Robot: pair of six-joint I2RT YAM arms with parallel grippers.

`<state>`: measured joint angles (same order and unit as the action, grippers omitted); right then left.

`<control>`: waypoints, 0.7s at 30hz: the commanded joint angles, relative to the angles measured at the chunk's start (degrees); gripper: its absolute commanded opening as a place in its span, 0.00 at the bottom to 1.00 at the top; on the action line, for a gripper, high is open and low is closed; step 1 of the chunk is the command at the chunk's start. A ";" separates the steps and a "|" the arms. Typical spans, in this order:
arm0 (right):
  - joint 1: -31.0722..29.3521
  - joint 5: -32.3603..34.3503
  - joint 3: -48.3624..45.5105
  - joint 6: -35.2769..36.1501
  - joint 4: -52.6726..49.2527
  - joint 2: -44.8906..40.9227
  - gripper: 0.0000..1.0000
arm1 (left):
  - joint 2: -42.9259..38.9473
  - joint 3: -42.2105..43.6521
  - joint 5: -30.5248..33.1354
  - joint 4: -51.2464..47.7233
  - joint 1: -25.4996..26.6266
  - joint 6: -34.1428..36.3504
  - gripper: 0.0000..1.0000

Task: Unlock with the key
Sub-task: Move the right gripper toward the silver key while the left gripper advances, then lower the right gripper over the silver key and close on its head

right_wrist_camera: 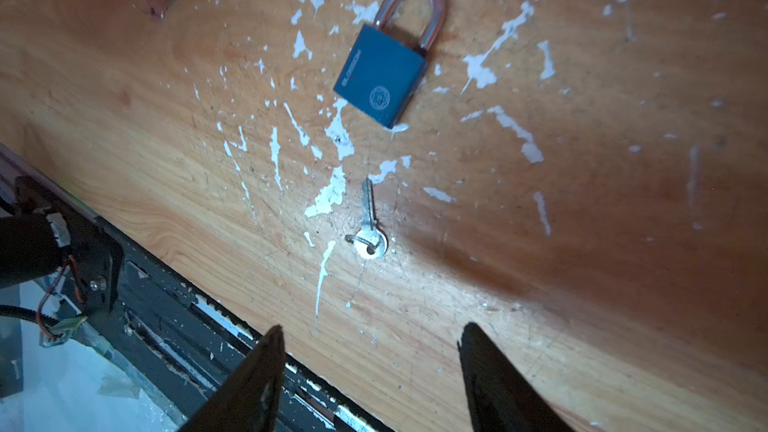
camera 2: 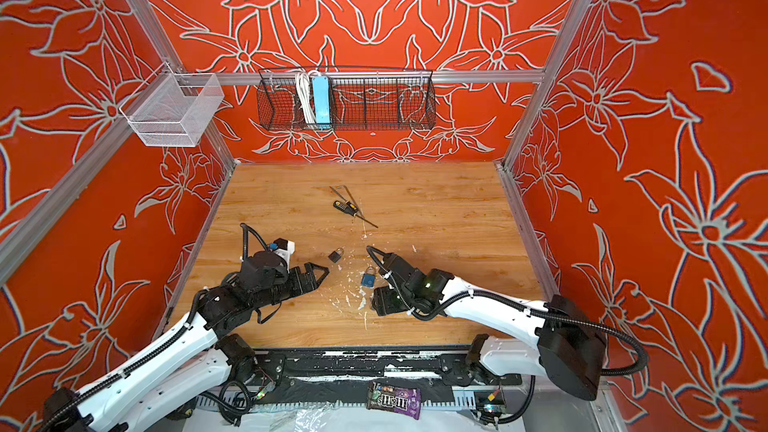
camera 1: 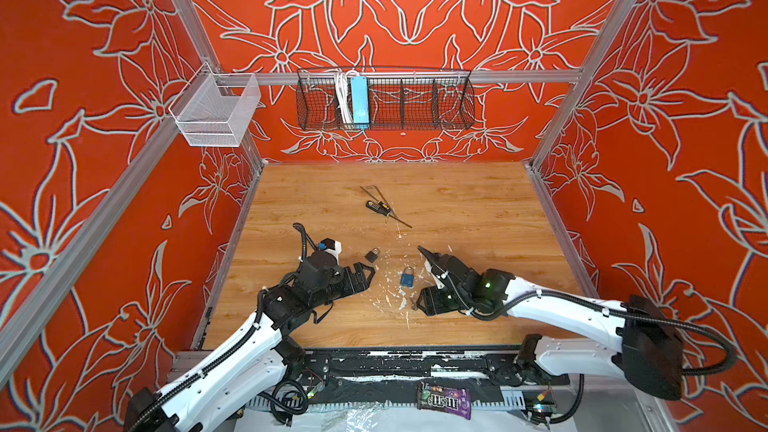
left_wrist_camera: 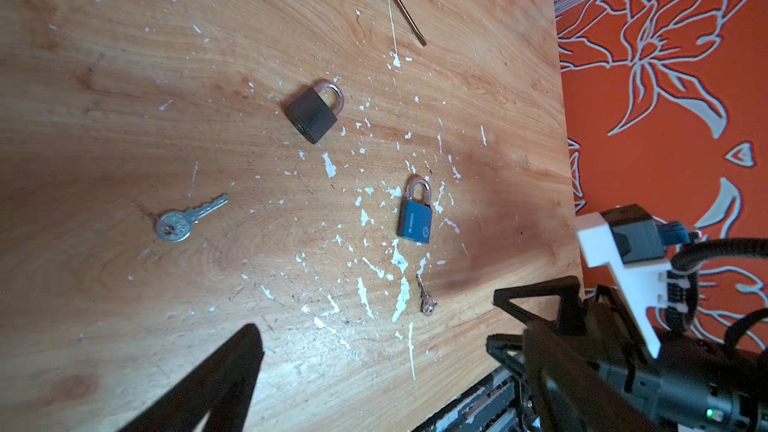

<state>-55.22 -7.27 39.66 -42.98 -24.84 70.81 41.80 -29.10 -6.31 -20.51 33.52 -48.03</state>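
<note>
Looking down the right wrist view, I have the key [right_wrist_camera: 370, 226] lying flat on the tabletop [camera 1: 478, 209], close to the front edge and about midway along it. Its blade is aimed at the blue lock [right_wrist_camera: 386, 72] just behind it, near but not touching. That lock lies on its broad face with the shackle shut and turned toward the back edge, so its bottom end faces the key. I judge that pairing makes this the key to go for.

The right gripper [right_wrist_camera: 372, 328] hangs low by the front edge, just short of the key. Its jaws are apart with nothing between them, and the gap is lined up with the key's head — set for a pinch I have not made. A thin key flat on wood gives little to bite, so I expect to come down on the head, where a small ring sits.

The left gripper [camera 1: 362, 276] sits toward the left edge, jaws wide and empty, pointed at the dark lock [camera 1: 372, 255] — free, I take it, to steady a lock body. A big key [left_wrist_camera: 183, 220] shows only in the left wrist view, apart from both locks. I cannot tell which key fits which lock. White flecks [left_wrist_camera: 328, 164] litter the middle, and a screwdriver [camera 1: 379, 207] lies toward the back edge, well clear.
</note>
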 commanded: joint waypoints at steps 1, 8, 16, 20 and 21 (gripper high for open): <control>-2.45 3.04 1.63 -3.42 1.44 2.56 0.66 | 0.02 0.23 2.99 0.12 1.84 -2.48 0.97; -5.20 3.91 2.35 -3.44 4.29 7.53 0.63 | 0.31 -0.08 5.37 0.12 4.26 -4.79 0.97; -6.30 3.86 4.38 -2.60 6.55 12.69 0.59 | -0.82 -0.51 7.10 -2.36 4.45 -4.76 0.97; -6.30 4.20 5.01 -2.37 7.04 14.89 0.59 | -1.28 -0.51 7.79 -2.88 4.45 -4.35 0.97; -6.30 4.33 5.44 -2.14 6.78 15.37 0.59 | -1.28 -0.58 7.80 -3.08 4.45 -4.35 0.97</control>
<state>-60.90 -4.86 43.38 -44.82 -18.33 84.75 41.10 -29.10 -0.05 -21.82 37.58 -52.12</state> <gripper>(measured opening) 0.588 0.975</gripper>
